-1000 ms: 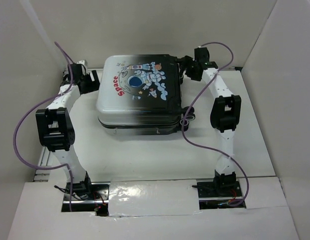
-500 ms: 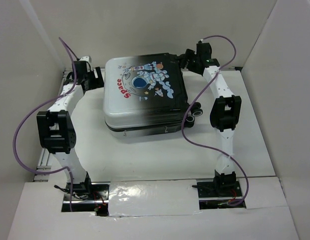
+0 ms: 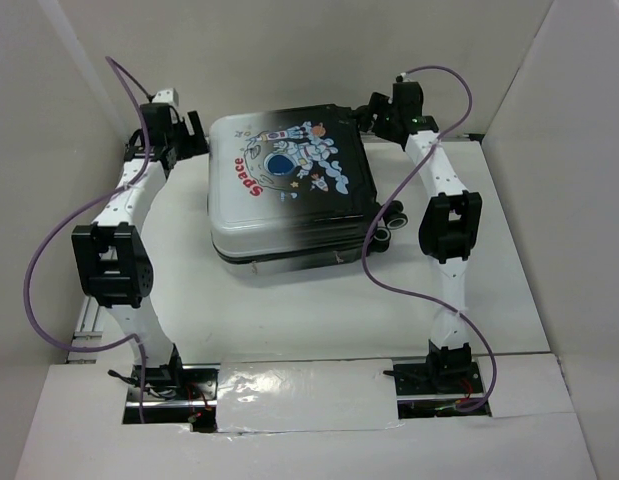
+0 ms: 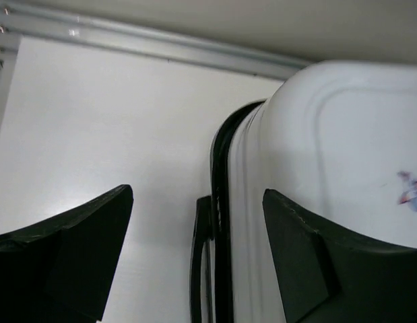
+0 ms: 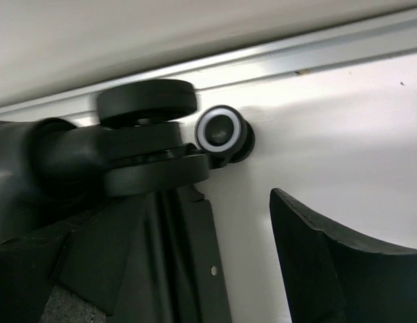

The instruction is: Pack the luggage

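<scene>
Luggage (image 3: 289, 190) lies flat on the table (image 3: 289, 320), lid shut, astronaut print up. Long axis runs left-right, skewed a little: white handle end left, black wheel end right.

Left gripper (image 3: 194, 135) sits at the luggage's far-left corner, pointing in at the white end. Jaws are wide apart and hold nothing. In the wrist view one finger hangs over the lid and the other over bare table just left of the shell, so the seam (image 4: 220, 168) and the black handle (image 4: 198, 269) fall between them.

Right gripper (image 3: 374, 112) sits at the far-right corner, jaws also apart and empty. Its wrist view shows the wheels (image 5: 151, 101) just ahead. One finger is out past the wheel end; the other is in shadow against the black shell, and I can't tell if it touches.

Key relation: each arm has one far corner, with the luggage lying inward and nearer the bases from both. My read is that the left is better placed, since it already straddles the seam line on the handle end. The right has wheels in the way of any clean bite. Whether the left jaws are at seam height I can't tell.
</scene>
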